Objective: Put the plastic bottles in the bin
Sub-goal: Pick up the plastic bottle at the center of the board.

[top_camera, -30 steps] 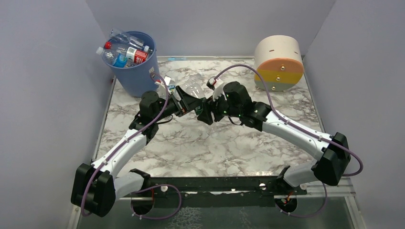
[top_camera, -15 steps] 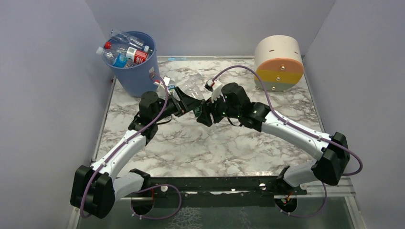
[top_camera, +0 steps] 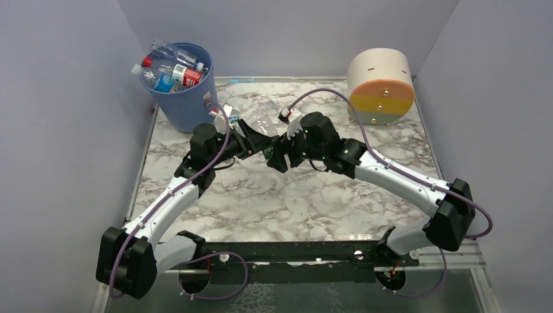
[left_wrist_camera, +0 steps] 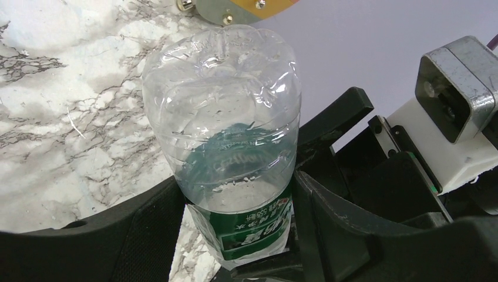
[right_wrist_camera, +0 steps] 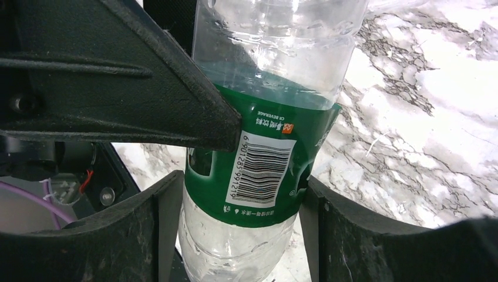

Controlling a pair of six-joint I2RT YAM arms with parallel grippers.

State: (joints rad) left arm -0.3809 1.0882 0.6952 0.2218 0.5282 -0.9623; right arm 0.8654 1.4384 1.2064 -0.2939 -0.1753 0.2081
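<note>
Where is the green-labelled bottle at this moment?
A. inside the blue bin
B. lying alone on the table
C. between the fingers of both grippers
C: each wrist view shows the green-labelled bottle flanked by that arm's own fingers, those of the left gripper and of the right gripper.

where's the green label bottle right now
In the top view the bottle is left of centre toward the far side, between the left end effector and right end effector, just right of the bin.
</note>
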